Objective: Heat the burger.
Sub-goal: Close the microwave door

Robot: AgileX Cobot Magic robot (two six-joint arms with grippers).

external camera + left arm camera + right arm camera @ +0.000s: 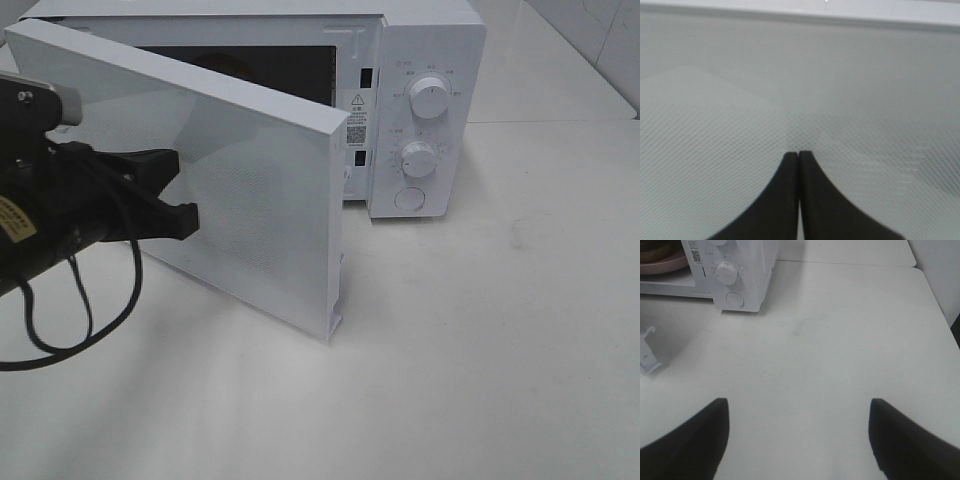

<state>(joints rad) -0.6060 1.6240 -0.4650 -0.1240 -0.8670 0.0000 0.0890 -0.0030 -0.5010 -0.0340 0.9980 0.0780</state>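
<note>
The white microwave (425, 60) stands at the back of the table with its door (250, 170) swung open toward the front left. My left gripper (186, 220) is shut, its tips (799, 154) close against the door's dotted outer face. In the right wrist view a brown edge of the burger (654, 251) shows on a pink plate (670, 262) inside the microwave (747, 270). My right gripper (799, 407) hangs open over the bare table, holding nothing, well in front of the oven.
Two dials (430, 97) (418, 157) and a round button (409, 198) sit on the microwave's control panel. The door's latch corner (647, 355) juts over the white table (480, 340). A black cable (60, 330) loops under the left arm.
</note>
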